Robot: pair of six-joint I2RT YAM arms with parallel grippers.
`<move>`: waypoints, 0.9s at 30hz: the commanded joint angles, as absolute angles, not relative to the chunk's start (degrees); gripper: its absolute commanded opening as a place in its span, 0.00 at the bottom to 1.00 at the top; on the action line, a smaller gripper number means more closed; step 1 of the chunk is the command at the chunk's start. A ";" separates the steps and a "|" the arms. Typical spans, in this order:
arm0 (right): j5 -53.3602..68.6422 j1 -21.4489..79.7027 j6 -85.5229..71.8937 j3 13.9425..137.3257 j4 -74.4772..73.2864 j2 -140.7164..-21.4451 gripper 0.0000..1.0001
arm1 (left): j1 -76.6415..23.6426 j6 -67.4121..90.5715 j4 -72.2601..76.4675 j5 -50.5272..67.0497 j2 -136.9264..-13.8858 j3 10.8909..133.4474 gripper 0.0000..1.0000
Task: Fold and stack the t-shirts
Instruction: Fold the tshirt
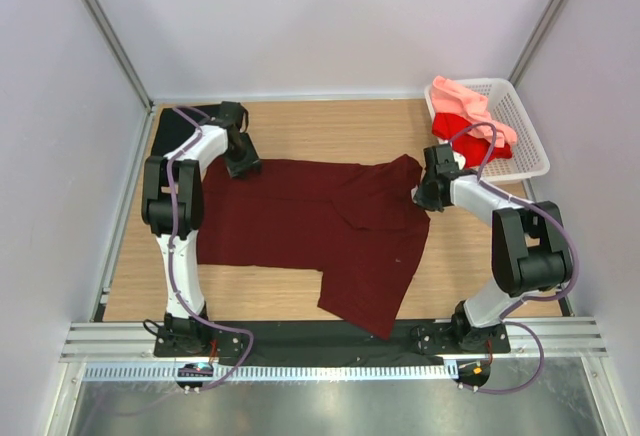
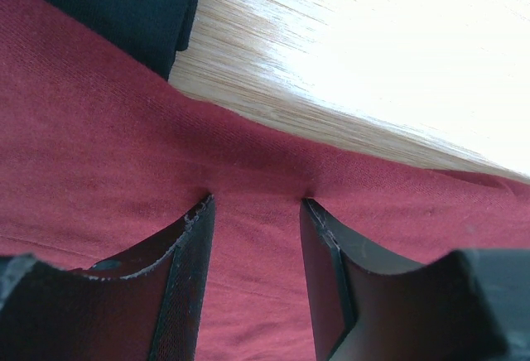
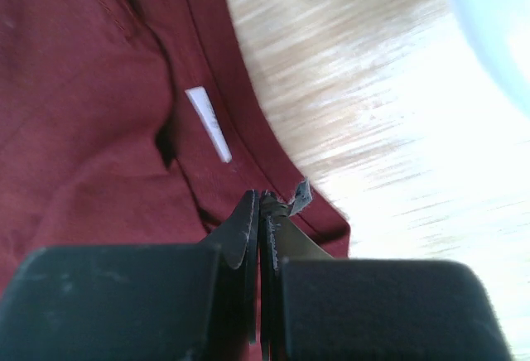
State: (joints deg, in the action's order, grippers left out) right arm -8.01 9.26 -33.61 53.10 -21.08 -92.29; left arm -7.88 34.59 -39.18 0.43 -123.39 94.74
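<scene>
The dark maroon t-shirt point(image 1: 330, 221) lies spread on the table, its lower right part hanging toward the near edge. My left gripper point(image 1: 243, 164) is open at the shirt's far left edge. In the left wrist view both fingertips of the left gripper point(image 2: 257, 199) rest on the maroon cloth point(image 2: 99, 129). My right gripper point(image 1: 432, 194) is at the shirt's right edge by the neck. In the right wrist view the right gripper point(image 3: 263, 197) is shut on the maroon hem point(image 3: 248, 129), near the white label point(image 3: 209, 122). The black t-shirt point(image 1: 172, 124) lies at the far left.
A white lattice basket point(image 1: 520, 121) stands at the far right and holds the salmon pink t-shirt point(image 1: 465, 101) and the bright red t-shirt point(image 1: 478, 141). The black shirt's edge point(image 2: 124, 5) lies just beyond the left fingers. Grey walls close the table on three sides.
</scene>
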 commanded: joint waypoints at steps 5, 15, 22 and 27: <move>-5.54 9.05 -33.31 53.61 -13.72 -89.47 0.07 | -6.68 34.98 -41.57 -3.95 -125.33 94.75 0.49; -4.57 9.14 -35.85 59.50 -11.16 -95.97 0.40 | -6.68 35.24 -41.66 -3.96 -124.72 93.52 0.49; -4.83 9.14 -39.11 60.64 -10.11 -100.72 0.41 | -6.68 35.51 -41.40 -3.60 -124.54 93.25 0.49; -5.10 9.14 -39.99 60.12 -8.97 -101.42 0.35 | -6.68 35.42 -41.40 -4.04 -124.54 93.51 0.49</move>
State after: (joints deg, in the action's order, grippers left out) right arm -4.32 9.26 -38.06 58.52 -11.73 -101.62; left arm -7.86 35.83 -39.20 0.19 -123.39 94.72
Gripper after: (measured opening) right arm 0.384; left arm 0.484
